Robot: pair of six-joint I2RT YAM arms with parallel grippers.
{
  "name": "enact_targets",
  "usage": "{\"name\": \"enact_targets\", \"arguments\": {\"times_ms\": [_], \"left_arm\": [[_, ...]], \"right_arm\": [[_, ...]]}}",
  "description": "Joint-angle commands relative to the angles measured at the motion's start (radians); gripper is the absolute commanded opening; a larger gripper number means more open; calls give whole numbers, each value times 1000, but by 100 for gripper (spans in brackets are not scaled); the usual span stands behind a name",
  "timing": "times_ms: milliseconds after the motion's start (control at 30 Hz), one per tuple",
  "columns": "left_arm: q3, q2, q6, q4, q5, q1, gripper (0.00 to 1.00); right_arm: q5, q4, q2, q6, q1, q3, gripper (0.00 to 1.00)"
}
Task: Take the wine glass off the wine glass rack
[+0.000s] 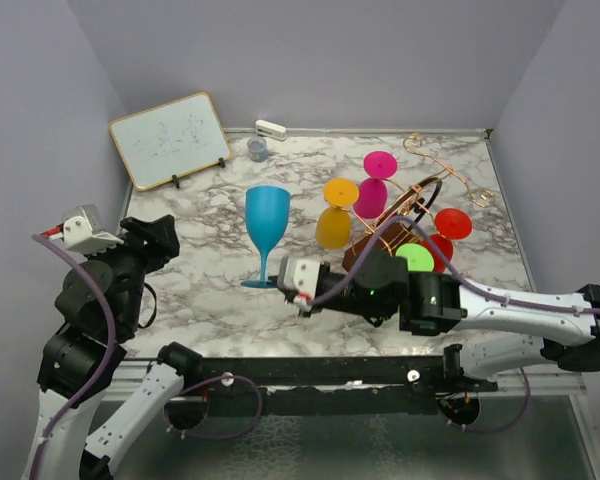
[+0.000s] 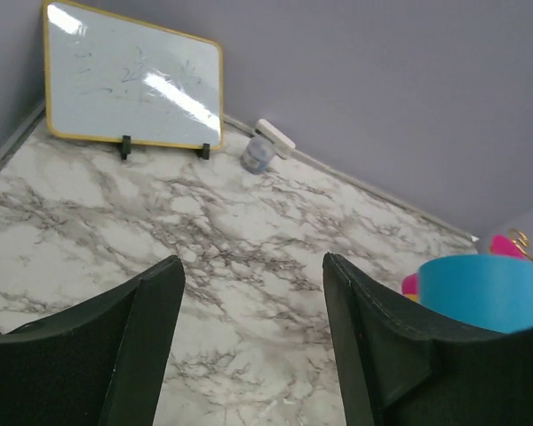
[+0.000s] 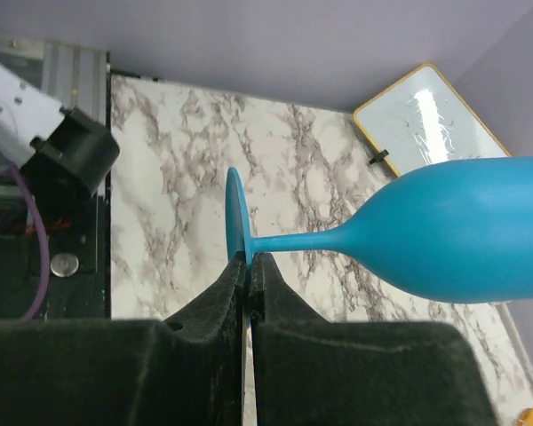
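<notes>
**Right gripper** (image 3: 250,262): the two dark padded fingers (image 3: 215,306) are pinched together on the lower rim of the thin round foot (image 3: 234,209) of the blue wine glass (image 3: 462,231). In the wrist view the stem runs off sideways from the foot to the bowl.

**Blue wine glass:** in the overhead view it is held upright by its foot, well above the marble table (image 1: 205,300). It is off the wine glass rack (image 1: 412,200), to the rack's left, and not touching it.

**Right arm:** it reaches high above the table in front of the rack and hides the rack's lower part. The wrist ends on the rack's left, at the foot of the glass.

**Left gripper** (image 2: 253,260): the fingers (image 2: 147,342) are spread, with only bare marble showing in the gap. The rim of the blue bowl shows beside the outer face of one finger, not between the fingers. The left arm is folded up well to the left of the rack, beyond the blue glass.

**Wine glass rack:** the copper wire frame leans, with its curled arm ends on the far and right sides. Four glasses are on it:
- A yellow glass (image 1: 335,225) on the left side.
- A magenta glass (image 1: 372,195) just right of the yellow one.
- A red glass (image 1: 448,225) on the right side.
- A green glass (image 1: 415,257) nearest the arm.

**Far side of the table:** a whiteboard (image 1: 170,140) stands propped far to the rack's left. A small grey cup (image 1: 258,149) sits between the whiteboard and the rack.
</notes>
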Motion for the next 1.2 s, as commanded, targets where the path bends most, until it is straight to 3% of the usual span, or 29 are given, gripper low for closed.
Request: {"name": "enact_targets", "arguments": {"times_ms": [0, 100, 233, 400, 500, 967, 1167], "left_arm": [[132, 51, 16, -154, 201, -2, 69], [216, 100, 56, -232, 305, -2, 73], [313, 164, 75, -349, 416, -2, 75], [297, 198, 42, -386, 569, -4, 75], [278, 222, 27, -397, 655, -4, 74], [230, 225, 19, -373, 769, -4, 73], [220, 217, 21, -382, 801, -3, 72]], "right_arm": [[393, 145, 46, -261, 216, -179, 1], [595, 380, 77, -468, 315, -366, 1], [748, 757, 141, -771, 365, -556, 1], [796, 1284, 261, -1192, 404, -736, 1], [792, 1479, 335, -1334, 426, -776, 1], [758, 1483, 513, -1357, 448, -790, 1], [768, 1571, 594, -1401, 450, -773, 1]]}}
